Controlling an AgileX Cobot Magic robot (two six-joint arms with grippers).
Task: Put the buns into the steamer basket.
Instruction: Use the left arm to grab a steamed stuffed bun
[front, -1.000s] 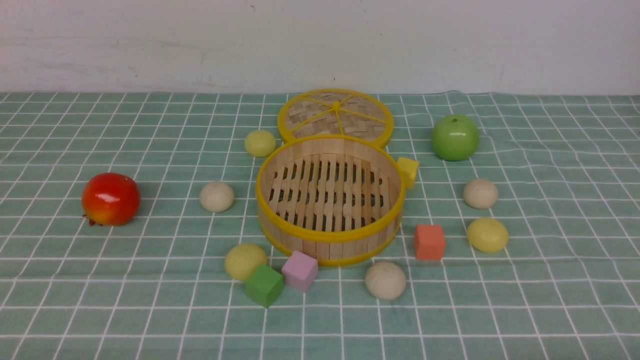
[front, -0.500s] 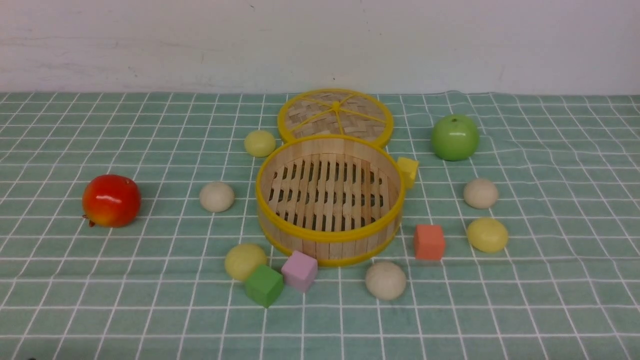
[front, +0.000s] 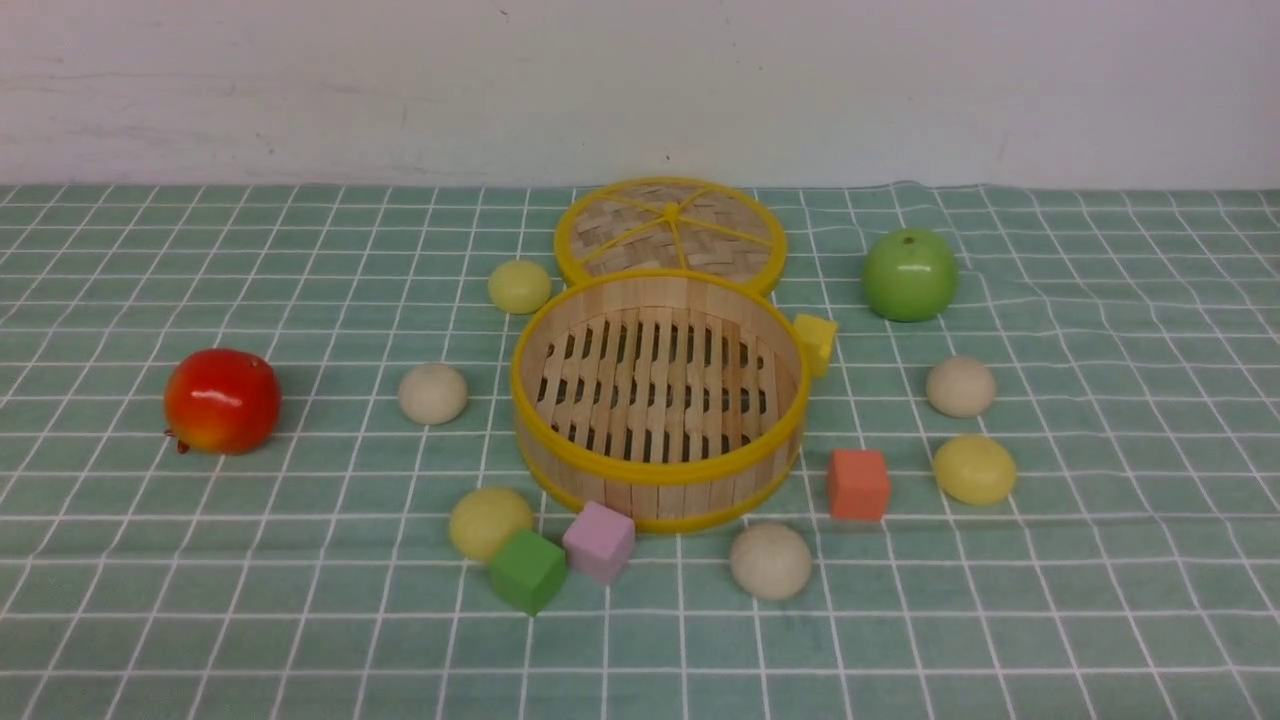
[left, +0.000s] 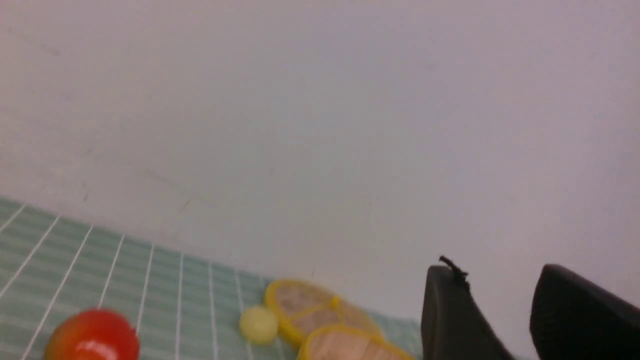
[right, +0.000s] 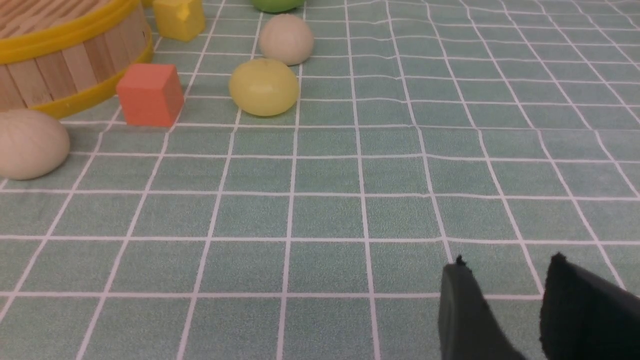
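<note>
Front view is showing the steamer basket (front: 650, 492) sitting mid-frame on the green checked surface (front: 1100, 620), with all six buns lying outside it. Left of the basket, the upper yellow bun (front: 519, 286) is resting beside the lid (front: 668, 225), the left beige bun (front: 433, 393) is lying apart, and the lower yellow bun (front: 485, 518) is touching a green cube (front: 527, 571). The bottom beige bun (front: 770, 560) is lying just below the basket. At the right, the right beige bun (front: 960, 386) is sitting above the right yellow bun (front: 974, 469). In the wrist views, the left claw (left: 495, 280) and the right claw (right: 505, 270) are each standing spread, pinching nothing.
</note>
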